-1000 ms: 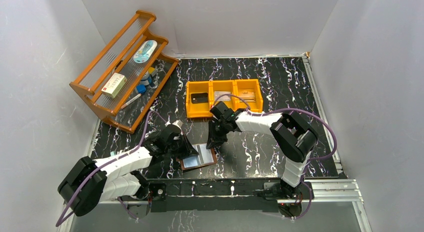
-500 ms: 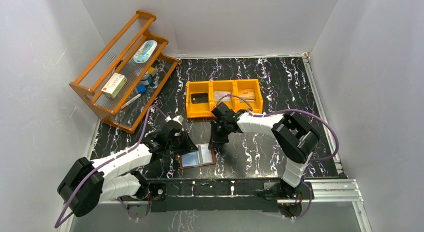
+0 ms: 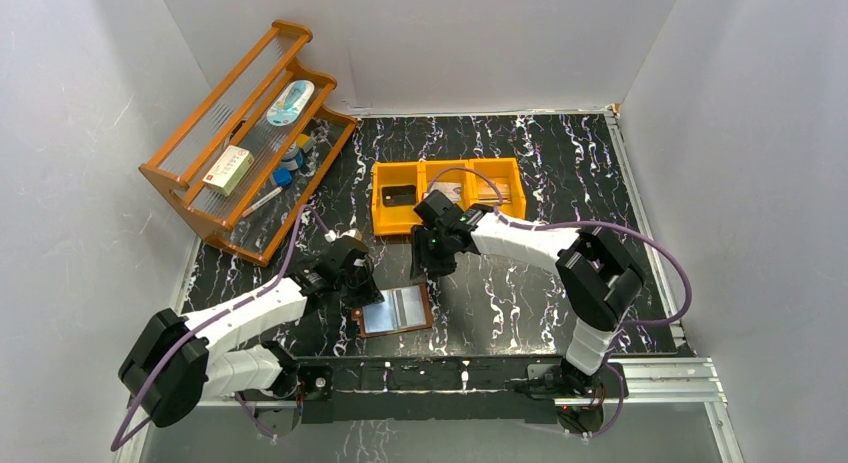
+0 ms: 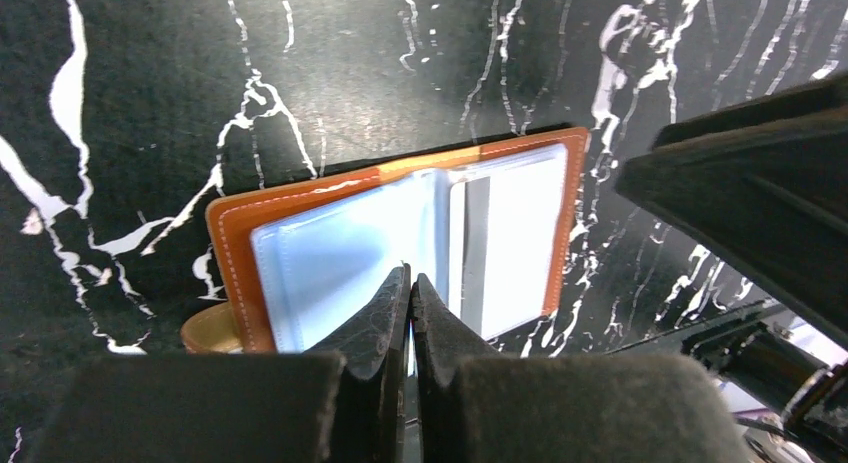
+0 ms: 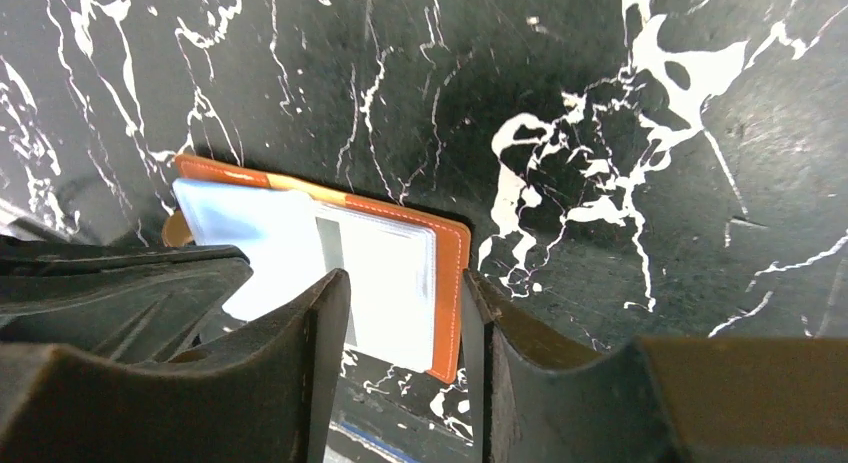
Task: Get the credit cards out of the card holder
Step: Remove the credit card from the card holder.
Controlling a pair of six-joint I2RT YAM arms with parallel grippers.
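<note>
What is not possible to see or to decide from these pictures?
1. Top view: in the orange bin, the middle and right compartments are partly covered by the right arm.
2. Left wrist view: glare on the clear pockets of the card holder hides whether cards remain inside.
3. Same view: the shut left gripper covers the spot its tips touch.

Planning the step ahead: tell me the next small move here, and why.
Probably lower the open right hand to the card holder and pinch the pale card in its free pocket: the holder lies open, with the shut left hand over the other pocket.
</note>
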